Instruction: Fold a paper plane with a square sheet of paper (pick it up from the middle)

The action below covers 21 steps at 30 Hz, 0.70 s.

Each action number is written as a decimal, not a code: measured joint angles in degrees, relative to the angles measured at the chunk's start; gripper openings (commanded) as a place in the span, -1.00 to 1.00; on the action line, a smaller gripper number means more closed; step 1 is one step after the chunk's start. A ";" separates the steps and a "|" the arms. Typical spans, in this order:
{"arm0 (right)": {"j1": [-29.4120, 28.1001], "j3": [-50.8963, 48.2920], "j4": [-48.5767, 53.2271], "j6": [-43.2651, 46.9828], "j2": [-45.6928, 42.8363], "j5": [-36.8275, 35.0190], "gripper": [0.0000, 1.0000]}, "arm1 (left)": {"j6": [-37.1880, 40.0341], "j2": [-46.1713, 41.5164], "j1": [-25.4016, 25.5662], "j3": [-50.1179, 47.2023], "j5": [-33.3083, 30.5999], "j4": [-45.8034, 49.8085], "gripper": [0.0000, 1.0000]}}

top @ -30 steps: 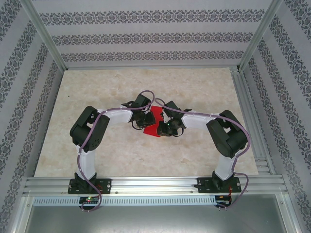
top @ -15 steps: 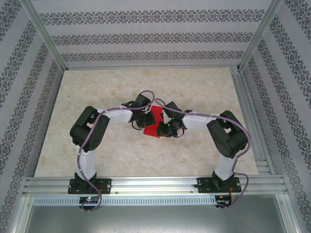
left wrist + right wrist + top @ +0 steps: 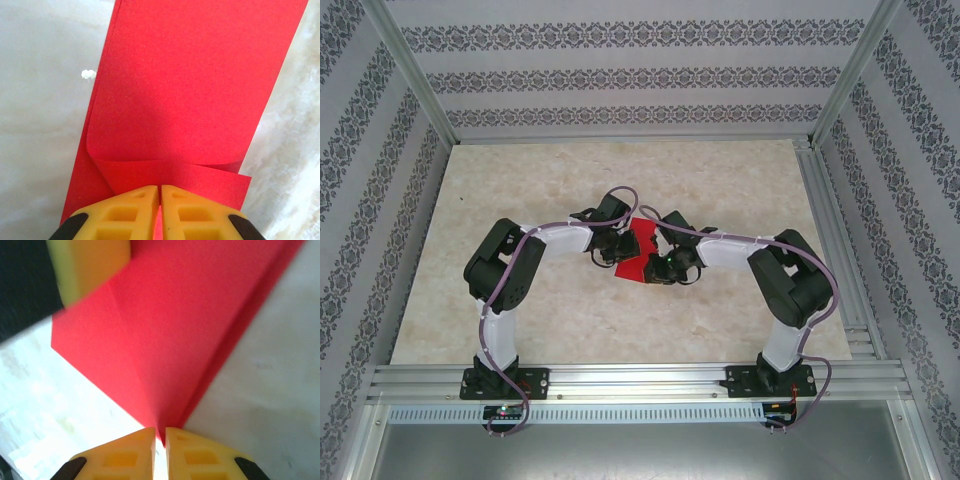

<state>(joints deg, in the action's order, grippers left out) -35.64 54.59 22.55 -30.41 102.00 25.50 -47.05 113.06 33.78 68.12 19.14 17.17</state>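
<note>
The sheet of paper (image 3: 638,250) sits at the middle of the table (image 3: 740,190), partly folded, with one flap curling over. It should handle as light, limp and easily creased (a hard tug would likely tear or crumple it), so edges and fold lines look like the best places to hold. The left gripper (image 3: 160,192) is at its 9 o'clock, fingers pressed together on the near edge. The right gripper (image 3: 160,434), at its 4 o'clock, has its fingers slightly parted at a folded corner, and the paper runs off toward 12.
</note>
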 measured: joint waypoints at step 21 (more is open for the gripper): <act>-1.11 5.03 -0.70 -0.79 3.26 0.13 -0.72 | -0.22 0.00 0.00 0.00 0.02 0.00 -0.74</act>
<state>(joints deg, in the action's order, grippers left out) -36.75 59.61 21.85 -31.20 105.25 25.63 -47.27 113.06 33.78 68.12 19.16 17.17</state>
